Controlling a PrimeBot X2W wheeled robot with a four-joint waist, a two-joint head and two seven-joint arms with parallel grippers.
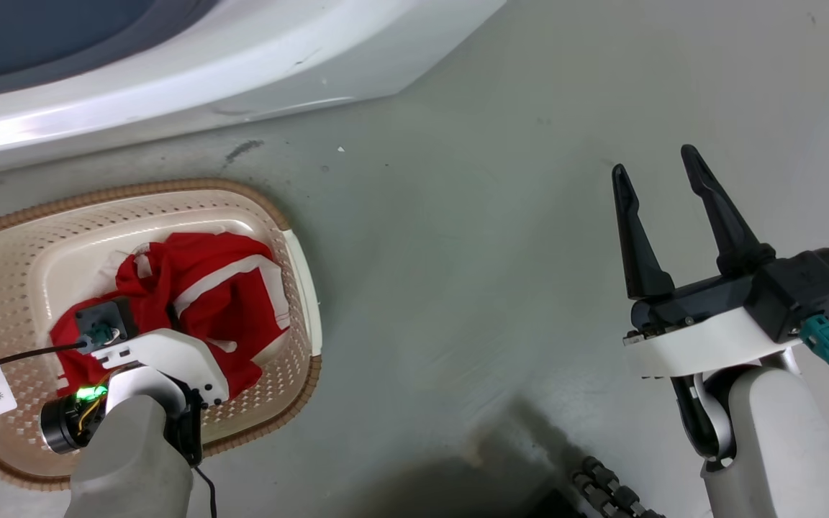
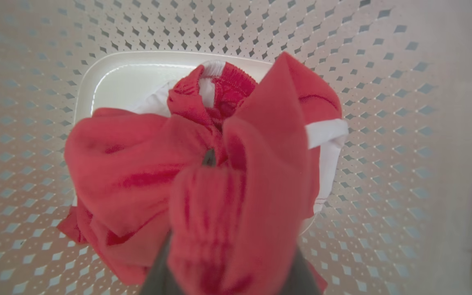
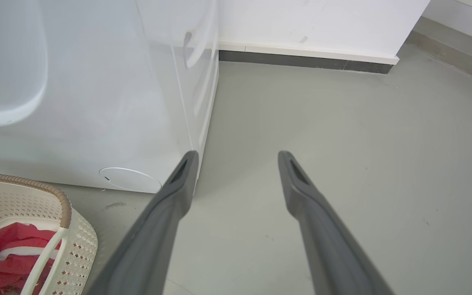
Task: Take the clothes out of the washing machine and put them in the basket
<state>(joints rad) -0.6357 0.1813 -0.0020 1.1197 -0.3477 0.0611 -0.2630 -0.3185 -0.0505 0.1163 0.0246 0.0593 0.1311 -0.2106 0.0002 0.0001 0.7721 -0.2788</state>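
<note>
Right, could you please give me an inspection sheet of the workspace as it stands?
Surface: grey floor, small scuff near the washing machine.
Job's things: clothes bunched inside the basket; washing machine stands beyond it.
Clutter: nothing seen.
Grippers: left gripper down in the basket, shut on the clothes; right gripper open over bare floor.
Cables: tagged black cable at the left wrist; teal plug at the right wrist.
Surroundings: white wall, dark skirting.

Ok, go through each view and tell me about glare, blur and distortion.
Head view: bright glare streak along the washing machine, soft shadow on the floor. Left wrist view: clothes nearest the lens blurred, basket perforations soften toward the edges. Right wrist view: evenly lit, right gripper looks stretched.
</note>
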